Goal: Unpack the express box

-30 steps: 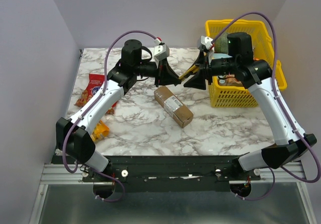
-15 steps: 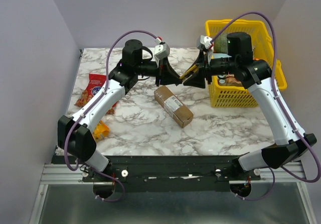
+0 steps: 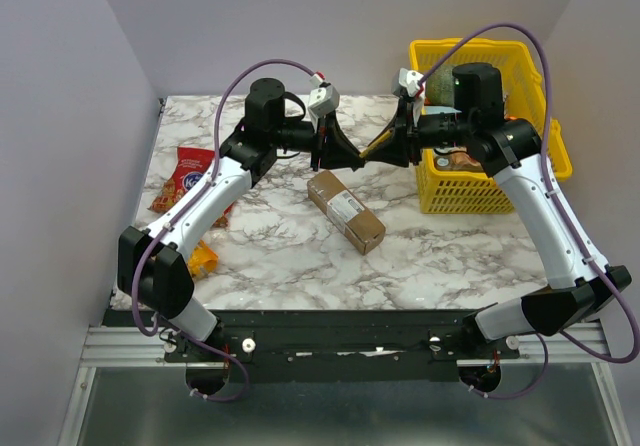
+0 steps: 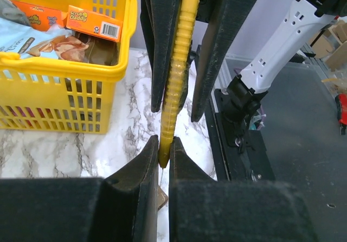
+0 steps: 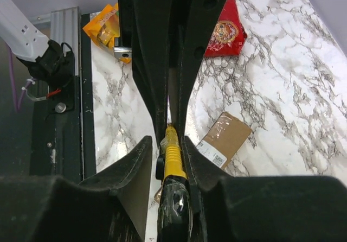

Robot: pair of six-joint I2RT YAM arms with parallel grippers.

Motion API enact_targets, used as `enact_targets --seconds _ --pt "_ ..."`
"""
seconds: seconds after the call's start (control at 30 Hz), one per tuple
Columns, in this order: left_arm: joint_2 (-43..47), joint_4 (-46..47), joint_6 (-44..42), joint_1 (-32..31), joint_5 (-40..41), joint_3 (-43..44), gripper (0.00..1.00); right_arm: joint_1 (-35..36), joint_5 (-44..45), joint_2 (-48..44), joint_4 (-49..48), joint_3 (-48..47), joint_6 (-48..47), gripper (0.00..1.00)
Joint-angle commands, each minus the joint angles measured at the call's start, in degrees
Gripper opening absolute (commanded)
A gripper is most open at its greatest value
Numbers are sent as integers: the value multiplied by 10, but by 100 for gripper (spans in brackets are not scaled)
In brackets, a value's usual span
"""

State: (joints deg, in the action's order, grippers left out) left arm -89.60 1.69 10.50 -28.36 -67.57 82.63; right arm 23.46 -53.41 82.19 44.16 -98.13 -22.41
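Watching a mid-air handover above the desk [image 3: 280, 246]: both arms meet nose to nose over the far half of the marble, with a yellow tool [image 4: 176, 79] bridged between them. Left end effector [image 4: 164, 147] is pressed together on one tip of that tool, a thin pinch and nothing more. Right end effector [image 5: 169, 144] stands either side of the other end, where the ribbed yellow grip runs into a black section. From the left wrist view one finger lies against the tool and a sliver of gap shows on the other side, so I cannot tell whether that side is bearing on it at all. Express box [image 3: 345, 211] lies flat on the desk just below and in front of the meeting point, slanted, label up, flaps shut, with neither arm touching it. Yellow basket [image 3: 440, 196] sits at the far right with packets inside, and a red snack bag [image 3: 185, 176] lies well off to the left. My read: the step in hand is passing the tool, probably a cutter, from left to right before any work on the carton, so the unpacking proper has not begun. Next move calls for the right side to seat firmly on the handle before the left lets go. The left then needs to back straight off along the tool's axis, and the right can bring the working end down to the tape line. Risk as I judge it: if the left releases too soon, the tool drops onto the box.
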Motion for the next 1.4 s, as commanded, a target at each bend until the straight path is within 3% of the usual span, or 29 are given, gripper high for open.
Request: enact_targets --seconds 0.0,0.07,0.1,0.13,0.17,0.27,0.33,0.37,0.47,0.6,0.67,0.73,0.77,0.9,1.07,1.23,1.37 --pt "-3 31 15 -2 28 2 0 17 6 6 32 7 -22 29" --pt "-2 14 -2 -1 32 5 0 16 33 4 41 16 -34 15" --pt "-1 4 -10 0 38 7 0 16 45 2 40 20 -33 4" --pt "0 -8 -21 1 52 10 0 16 57 0 40 24 -32 0" --pt "1 -33 -33 2 66 10 11 16 78 -3 39 33 -34 0" --pt "7 -83 -54 17 124 5 29 16 97 -22 19 49 -26 0" --pt "13 -84 -34 44 139 -14 33 16 109 -46 -13 80 -3 0" --pt "14 -72 -22 55 145 -21 36 16 150 -54 -58 96 61 0" --pt "14 -64 8 91 190 -41 39 16 173 -53 -70 104 125 1" --pt "-10 -123 -42 101 244 -23 42 16 68 -50 -25 94 52 0" --pt "-30 -160 -78 102 263 -8 43 16 59 -43 -23 88 50 0" --pt "-58 -185 -101 103 282 8 43 17 87 -45 -47 96 68 0" --pt "-72 -207 -122 103 283 15 41 18 142 -47 -81 113 93 0" --pt "-156 -271 -116 112 260 84 32 25 222 -29 -94 115 116 1" --pt "-172 -90 -13 131 198 16 35 28 240 -8 -34 70 132 0" --pt "-203 -20 76 131 211 -11 35 28 339 -31 -48 132 205 0" --pt "-212 46 108 130 199 -55 37 28 278 -45 -49 162 146 1"
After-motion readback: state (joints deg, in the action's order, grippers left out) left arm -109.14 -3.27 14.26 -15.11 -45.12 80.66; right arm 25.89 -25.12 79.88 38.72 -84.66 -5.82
